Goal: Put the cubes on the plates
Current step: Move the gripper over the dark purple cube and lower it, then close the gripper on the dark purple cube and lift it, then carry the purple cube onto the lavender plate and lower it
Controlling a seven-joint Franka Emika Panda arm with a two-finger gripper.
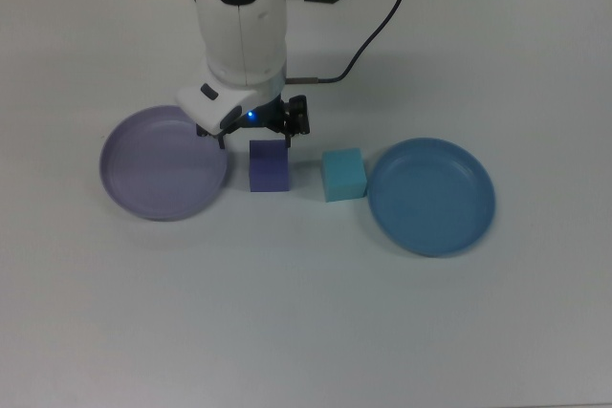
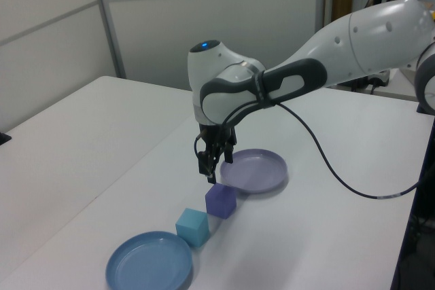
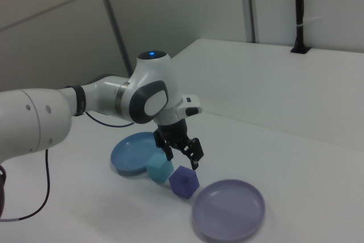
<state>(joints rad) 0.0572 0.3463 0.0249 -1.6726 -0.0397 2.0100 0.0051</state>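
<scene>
Left of centre in the top view, the gripper [image 1: 254,135] hangs open and empty, seemingly just above the purple-blue cube [image 1: 270,166], beside the lavender plate [image 1: 163,161].

purple cube [image 1: 270,166] | turquoise cube [image 1: 343,174] close beside (narrow gap)

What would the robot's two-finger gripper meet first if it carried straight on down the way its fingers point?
Most likely the small purple-blue foam cube. The open gripper hangs just above it, fingers pointing down at the white table. Its exact centring over the cube is hard to judge.
</scene>
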